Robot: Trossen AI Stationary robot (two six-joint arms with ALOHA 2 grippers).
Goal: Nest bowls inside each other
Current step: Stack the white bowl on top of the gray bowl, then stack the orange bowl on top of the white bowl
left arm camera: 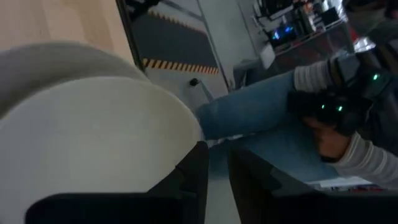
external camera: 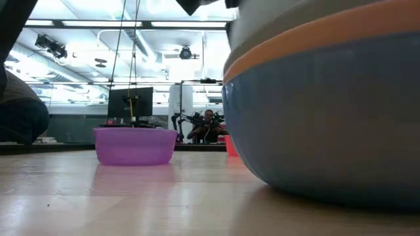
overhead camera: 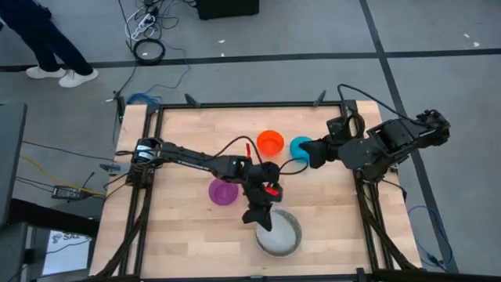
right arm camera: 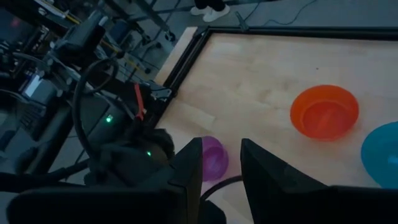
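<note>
Near the table's front edge stands a stack of bowls: blue (external camera: 328,118) lowest, then orange (external camera: 295,42), grey (overhead camera: 297,233) and white (overhead camera: 279,240) innermost. My left gripper (overhead camera: 258,217) is open at the stack's left rim, with nothing between its fingers (left arm camera: 217,155). The purple bowl (overhead camera: 222,191), the red-orange bowl (overhead camera: 270,142) and the teal bowl (overhead camera: 299,146) each rest on their bases on the table. My right gripper (overhead camera: 311,153) is open and hovers beside the teal bowl, empty (right arm camera: 222,149). My left gripper has the white bowl's rim (left arm camera: 185,121) right beside the outer side of one finger (left arm camera: 194,174). The gap between the fingers is empty. I cannot tell whether that finger touches the rim.
A black frame (overhead camera: 250,104) runs round the wooden table top. Bare wood (overhead camera: 188,235) lies left of the stack. A seated person (left arm camera: 323,118) with hand-held controls shows beyond the table's edge, and a person's legs (overhead camera: 47,47) stand on the floor at the far left.
</note>
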